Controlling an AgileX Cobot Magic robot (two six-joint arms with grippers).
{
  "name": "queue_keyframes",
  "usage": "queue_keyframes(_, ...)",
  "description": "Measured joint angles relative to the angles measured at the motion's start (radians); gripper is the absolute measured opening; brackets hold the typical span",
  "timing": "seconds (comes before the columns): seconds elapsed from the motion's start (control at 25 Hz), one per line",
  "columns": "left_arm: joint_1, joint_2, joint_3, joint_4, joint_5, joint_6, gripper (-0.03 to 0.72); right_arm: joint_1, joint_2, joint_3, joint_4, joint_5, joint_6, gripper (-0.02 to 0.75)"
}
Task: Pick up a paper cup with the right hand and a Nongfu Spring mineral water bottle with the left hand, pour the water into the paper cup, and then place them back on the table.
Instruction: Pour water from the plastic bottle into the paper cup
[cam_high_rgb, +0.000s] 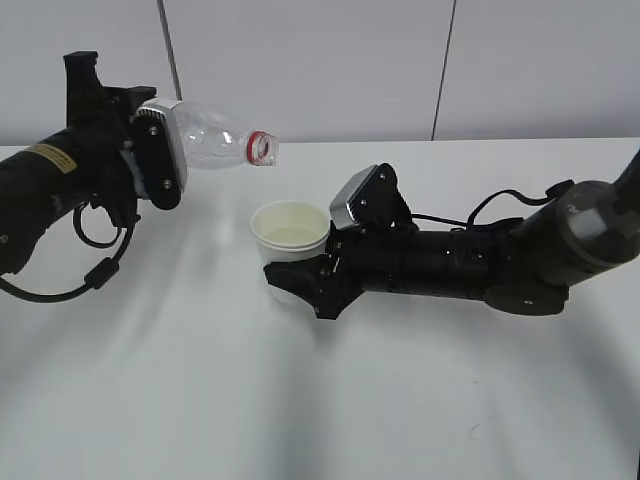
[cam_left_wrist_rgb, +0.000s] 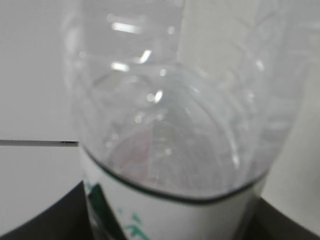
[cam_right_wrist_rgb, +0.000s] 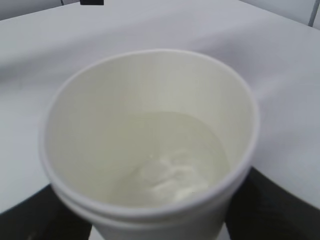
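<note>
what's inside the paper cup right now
The paper cup holds a shallow pool of clear water, rippled near the middle. The cup's bottom shows through it; nothing else is visible inside.

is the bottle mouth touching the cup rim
Apart. The exterior view shows the bottle, lying nearly level in the left gripper, with its mouth above the cup and a clear gap of white table between them.

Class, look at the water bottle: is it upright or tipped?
Tipped. The water bottle lies nearly level in the left hand, mouth towards the paper cup.
</note>
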Motion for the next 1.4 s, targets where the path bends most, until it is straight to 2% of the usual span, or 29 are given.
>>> queue_keyframes(0.28, -0.022, 0.000, 0.000, -0.090, 0.001, -0.011, 0.396, 0.000, 0.000, 0.000, 0.019, 0.000, 0.000, 0.518)
queue_keyframes(0.68, -0.033, 0.000, 0.000, -0.122, 0.008, -0.189, 0.396, 0.000, 0.000, 0.000, 0.040, 0.000, 0.000, 0.518)
queue_keyframes(1.0, -0.035, 0.000, 0.000, -0.153, 0.008, -0.469, 0.396, 0.000, 0.000, 0.000, 0.041, 0.001, 0.000, 0.518)
queue_keyframes(1.12, -0.035, 0.000, 0.000, -0.153, 0.008, -0.614, 0.396, 0.000, 0.000, 0.000, 0.044, 0.001, 0.000, 0.518)
queue_keyframes(1.4, -0.035, 0.000, 0.000, -0.154, 0.009, -1.048, 0.396, 0.000, 0.000, 0.000, 0.043, 0.001, 0.000, 0.518)
